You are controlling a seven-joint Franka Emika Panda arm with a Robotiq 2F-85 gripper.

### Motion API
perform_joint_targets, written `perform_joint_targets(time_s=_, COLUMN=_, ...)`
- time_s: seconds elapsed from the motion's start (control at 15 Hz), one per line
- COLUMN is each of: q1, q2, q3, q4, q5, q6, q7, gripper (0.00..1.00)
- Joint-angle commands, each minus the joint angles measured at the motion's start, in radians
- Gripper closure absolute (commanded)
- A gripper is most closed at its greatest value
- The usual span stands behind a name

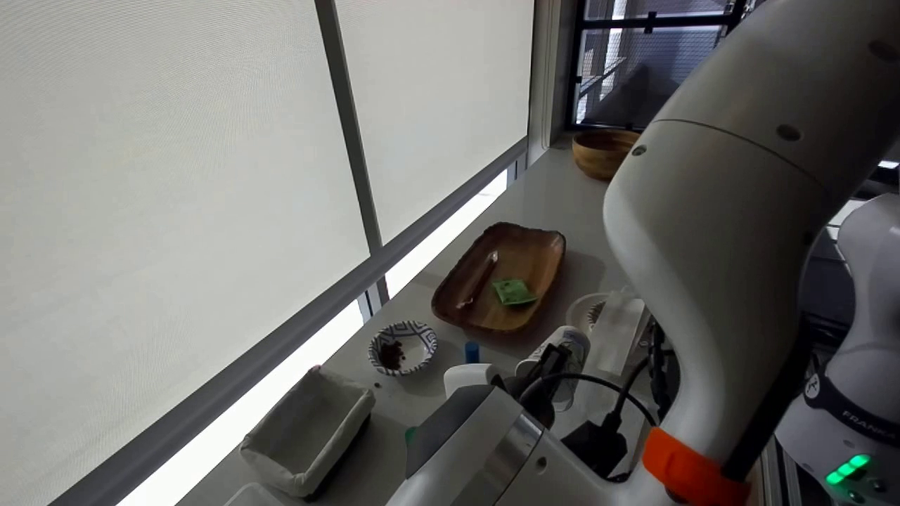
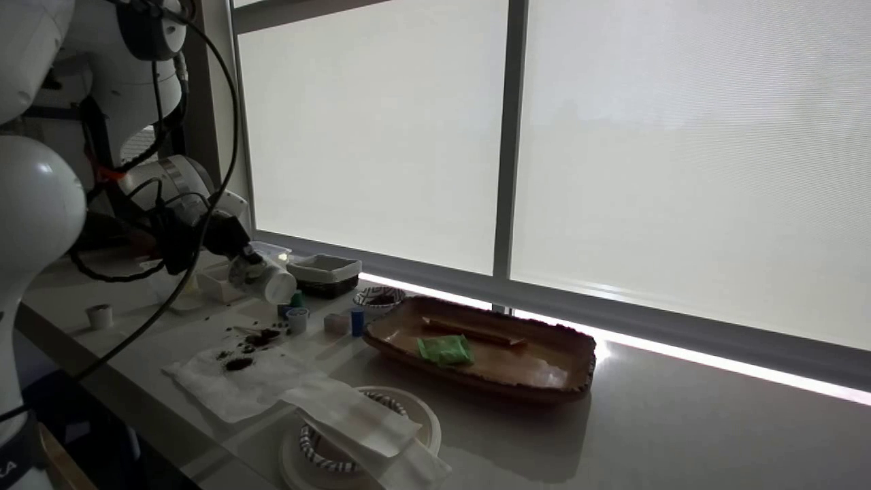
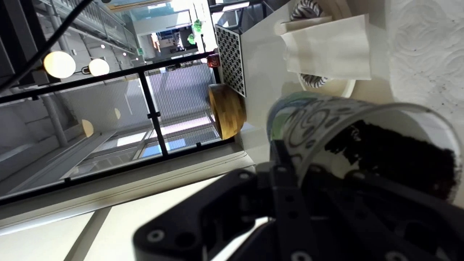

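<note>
My gripper is shut on a patterned white cup and holds it tilted on its side above the table. One finger lies along the cup's outer wall; the other is mostly hidden by the cup. The cup's open rim faces the wrist camera, and dark, crumbly matter coats its inside. In an exterior view the cup shows its white end, with the gripper behind it. The cup and gripper also show in an exterior view. Dark grounds lie on a white paper towel nearby.
A brown tray holds a green packet and a thin wrapped stick. A patterned bowl and cloth-lined basket stand near the window. A blue cap, small tubs and a napkin-covered plate are nearby.
</note>
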Motion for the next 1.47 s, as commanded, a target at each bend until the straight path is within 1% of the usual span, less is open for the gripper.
perform_joint_targets(time_s=0.0, q1=-0.072, q2=-0.152, q3=0.050, q4=-0.199, q5=0.026, q6=0.196, q7=0.069, gripper=0.99)
perform_joint_targets(time_s=0.2, q1=-0.124, q2=-0.231, q3=0.073, q4=-0.303, q5=0.027, q6=0.345, q7=0.078, gripper=0.99)
perform_joint_targets(time_s=0.33, q1=-0.154, q2=-0.278, q3=0.087, q4=-0.359, q5=0.020, q6=0.424, q7=0.069, gripper=0.99)
perform_joint_targets(time_s=0.6, q1=-0.209, q2=-0.368, q3=0.106, q4=-0.454, q5=0.029, q6=0.563, q7=0.062, gripper=0.99)
perform_joint_targets(time_s=0.87, q1=-0.247, q2=-0.441, q3=0.110, q4=-0.529, q5=0.046, q6=0.689, q7=0.054, gripper=0.99)
perform_joint_targets(time_s=1.07, q1=-0.262, q2=-0.490, q3=0.110, q4=-0.577, q5=0.057, q6=0.745, q7=0.051, gripper=0.99)
perform_joint_targets(time_s=1.13, q1=-0.253, q2=-0.426, q3=0.107, q4=-0.513, q5=0.028, q6=0.691, q7=0.051, gripper=0.99)
perform_joint_targets(time_s=1.2, q1=-0.257, q2=-0.435, q3=0.108, q4=-0.521, q5=0.027, q6=0.695, q7=0.050, gripper=0.98)
perform_joint_targets(time_s=1.4, q1=-0.257, q2=-0.433, q3=0.107, q4=-0.517, q5=0.027, q6=0.695, q7=0.049, gripper=0.98)
